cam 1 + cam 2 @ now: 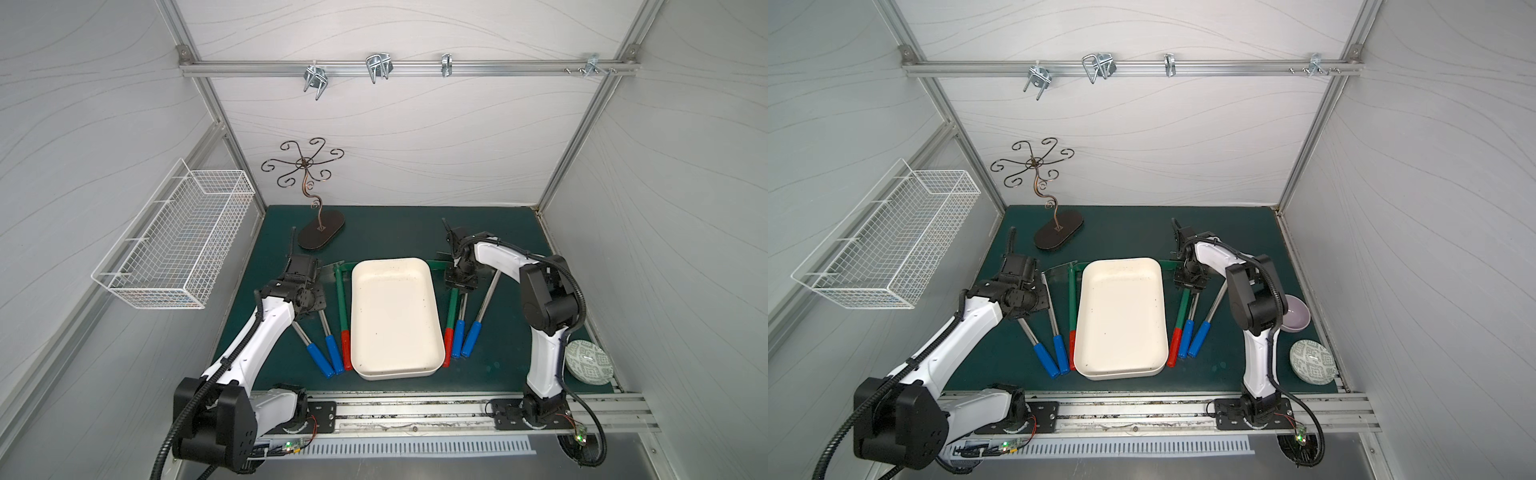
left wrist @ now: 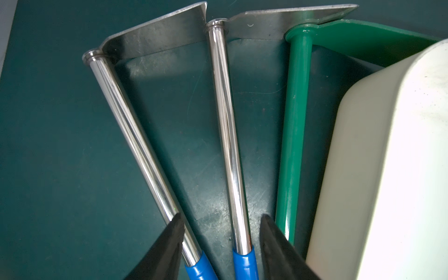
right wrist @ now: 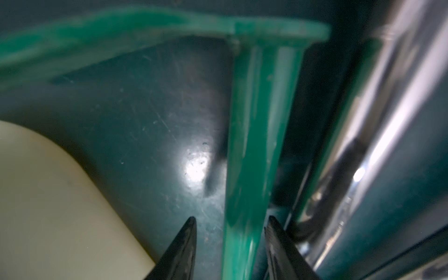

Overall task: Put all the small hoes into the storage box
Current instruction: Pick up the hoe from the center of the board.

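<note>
The cream storage box (image 1: 395, 316) lies mid-mat with nothing in it. Three small hoes lie along each long side. On its left are a green hoe (image 1: 341, 303) and two steel hoes with blue handles (image 1: 332, 353). My left gripper (image 2: 221, 218) hovers open over them, its jaws either side of the steel shaft (image 2: 230, 145) nearer the box. On the right, my right gripper (image 3: 230, 219) is open astride the green hoe's shaft (image 3: 254, 145). One finger sits close against the shaft, and a gap shows at the other. Two more steel hoes (image 1: 471, 338) lie beyond it.
A white wire basket (image 1: 178, 245) hangs on the left wall. A dark scrolled metal stand (image 1: 320, 230) rises at the back left. A patterned dish (image 1: 590, 359) and a purple bowl (image 1: 1293, 313) sit at the right edge. Metal hooks (image 1: 378, 66) hang from the rear rail.
</note>
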`<state>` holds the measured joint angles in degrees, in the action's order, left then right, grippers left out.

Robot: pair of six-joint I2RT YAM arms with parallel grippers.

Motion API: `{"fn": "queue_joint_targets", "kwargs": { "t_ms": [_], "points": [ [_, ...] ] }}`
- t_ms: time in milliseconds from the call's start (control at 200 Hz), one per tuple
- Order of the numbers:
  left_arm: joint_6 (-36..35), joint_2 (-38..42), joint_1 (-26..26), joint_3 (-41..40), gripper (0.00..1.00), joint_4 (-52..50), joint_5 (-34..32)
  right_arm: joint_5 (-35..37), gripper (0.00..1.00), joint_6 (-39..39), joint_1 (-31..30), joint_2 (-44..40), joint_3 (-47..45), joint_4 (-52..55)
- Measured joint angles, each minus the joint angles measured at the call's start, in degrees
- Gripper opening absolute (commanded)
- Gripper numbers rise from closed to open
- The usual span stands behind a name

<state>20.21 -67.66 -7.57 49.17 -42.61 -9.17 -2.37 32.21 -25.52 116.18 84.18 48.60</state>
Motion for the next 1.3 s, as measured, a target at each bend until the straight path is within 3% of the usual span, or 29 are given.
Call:
{"fn": "queue_joint_targets", "kwargs": {
  "t_ms": [215,310,750,835,1121,1301],
  "points": [
    [0.0,-0.1,0.0,0.1,0.52,0.0,0.0,0.7,0.42,1.6,-0.4,1.0,0.2,-0.2],
    [0.0,-0.1,0.0,0.3,0.52,0.0,0.0,1.2,0.33,2.2,-0.4,1.0,0.2,-0.2],
    [0.0,-0.1,0.0,0.5,0.52,0.0,0.2,2.8,0.11,1.5,-0.4,0.9,1.1,1.1],
    [0.0,-0.1,0.0,0.5,0.52,0.0,0.2,2.8,0.0,0.9,-0.4,0.4,2.4,2.8],
    [0.1,0.0,0.0,0.5,0.52,0.0,0.2,0.4,0.0,-2.1,0.6,-0.5,15.0,15.0],
    [0.1,0.0,0.0,0.5,0.52,0.0,0.1,0.4,0.0,-3.6,1.6,-2.1,16.0,20.9]
  ]
}}
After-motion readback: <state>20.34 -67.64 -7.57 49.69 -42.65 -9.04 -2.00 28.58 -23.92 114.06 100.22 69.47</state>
